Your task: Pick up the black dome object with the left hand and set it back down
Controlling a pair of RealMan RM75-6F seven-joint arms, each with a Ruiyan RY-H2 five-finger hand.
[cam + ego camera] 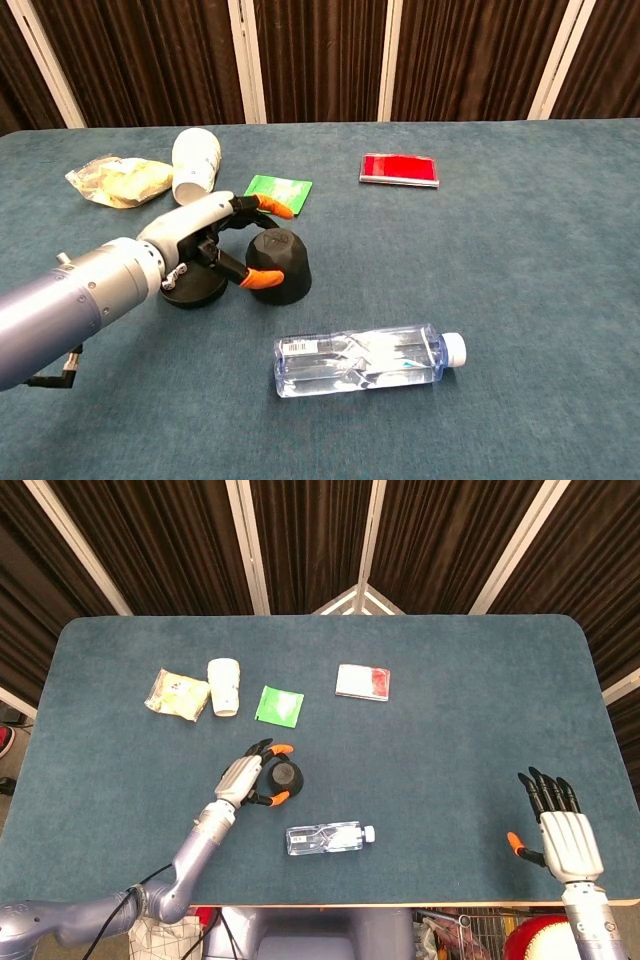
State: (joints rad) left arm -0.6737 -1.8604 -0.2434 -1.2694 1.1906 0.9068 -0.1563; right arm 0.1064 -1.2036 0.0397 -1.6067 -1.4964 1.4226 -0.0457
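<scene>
The left arm reaches forward and low over the table. The left hand [215, 245] has opened its orange-tipped fingers [276, 207] around the black dome [282, 262], which stands released on the table. The right hand [560, 825] hovers near the table's front edge, fingers straight and a little apart, holding nothing.

A water bottle [362, 359] lies near the table's [450, 740] front edge.

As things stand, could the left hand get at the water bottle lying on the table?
Probably yes: the left hand has released the black dome. The water bottle lies close by, with bare table between them, so the way looks free.
</scene>
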